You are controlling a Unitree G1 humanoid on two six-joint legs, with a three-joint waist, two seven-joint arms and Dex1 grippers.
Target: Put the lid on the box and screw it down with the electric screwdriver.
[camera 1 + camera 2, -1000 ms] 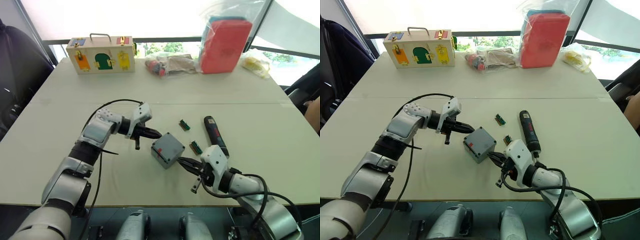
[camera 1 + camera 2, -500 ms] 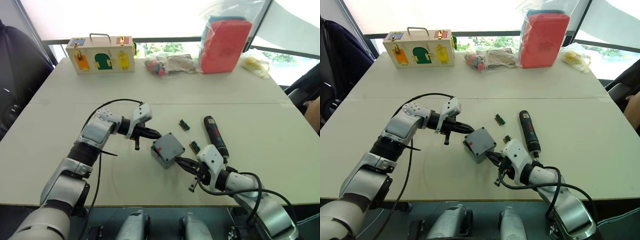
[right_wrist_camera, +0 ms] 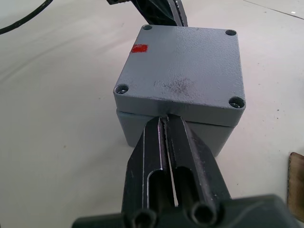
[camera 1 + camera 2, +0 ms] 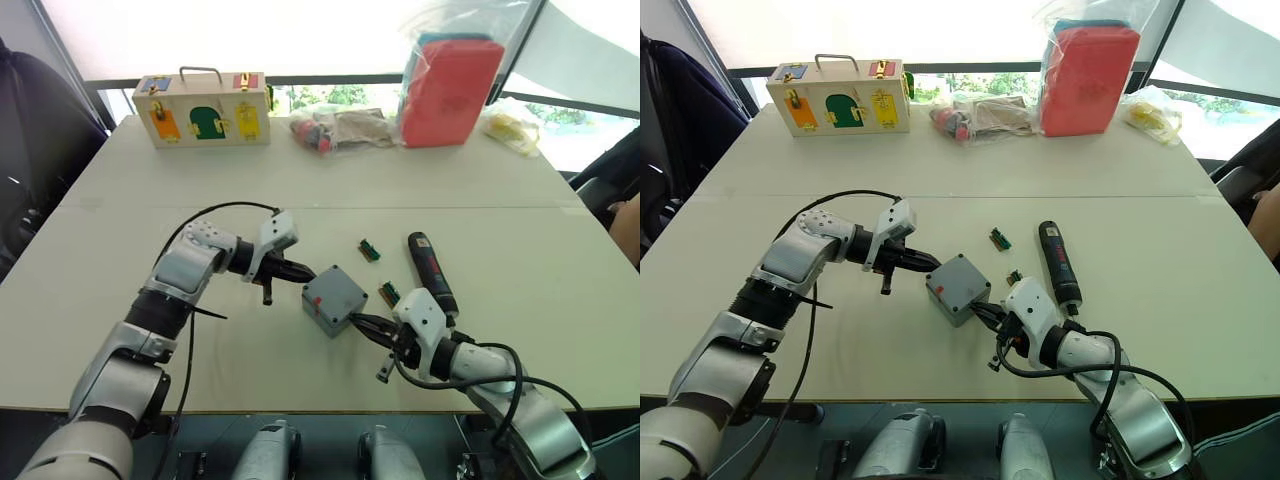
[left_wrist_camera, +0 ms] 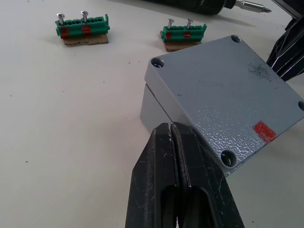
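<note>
Lid: the grey lid [image 3: 183, 71] sits on top of the box [image 5: 156, 107], its four corner screw holes showing empty; a small red mark sits near one corner of the lid's top.
Box: stands near the middle of the surface [image 4: 120, 200], between the two grippers.
Left gripper: the left gripper [image 5: 175, 142] has its fingers pressed together with nothing between them; the tips are at the seam where lid meets box, on the box's left side.
Right gripper: the right gripper [image 3: 166, 124] is likewise clenched on nothing, tips at the lid-box seam on the opposite side, nearer the robot.
Screwdriver: the black electric screwdriver [image 4: 431, 270] lies flat on the surface just right of the box, apart from both grippers, with a red label along its body; the writing on it cannot be read.
Connectors: two small green connector pieces [image 5: 83, 31] with upright screws lie between box and screwdriver, one close to the box, one farther back.
Far edge: a wooden box [image 4: 202, 108] with coloured doors, a clear bag of small items [image 4: 335, 128], a red case in a plastic bag [image 4: 450, 85], and another bag with something yellow [image 4: 512, 128].
</note>
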